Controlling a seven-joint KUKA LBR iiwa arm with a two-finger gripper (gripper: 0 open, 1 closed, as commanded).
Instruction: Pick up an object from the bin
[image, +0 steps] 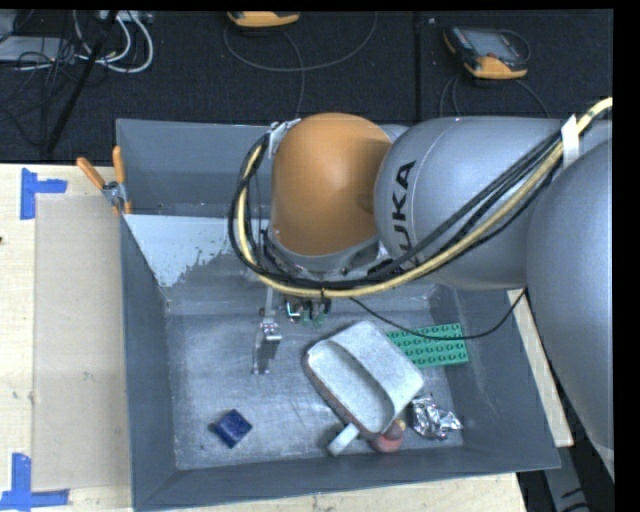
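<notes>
Front of bin (145, 330): small blue block (232, 428) view-left, crumpled foil (436, 418) view-right, pink lump (391, 437) touching grey felt-topped pad (362, 375). Green studded plate (436, 346) behind. Tool (266, 348) over bare floor just view-left of pad; open or closed, can't tell. Orange cover (325, 185) hides bin rear.

grey metal bin (200, 370): floor scuffed lighter, pale streaky patch on back-left wall. small dark-blue block (231, 428). flat green plate (433, 345), rows of studs. oblong pad-like tool (362, 378): speckled light-grey top, brown edge, white stub. crumpled silver foil (434, 418). small pinkish-red lump (391, 437). silver-grey arm (470, 200), black lettering; orange wrist cover (325, 180); yellow and black cables (300, 280). gripper (267, 345) bare metal grey.
</notes>
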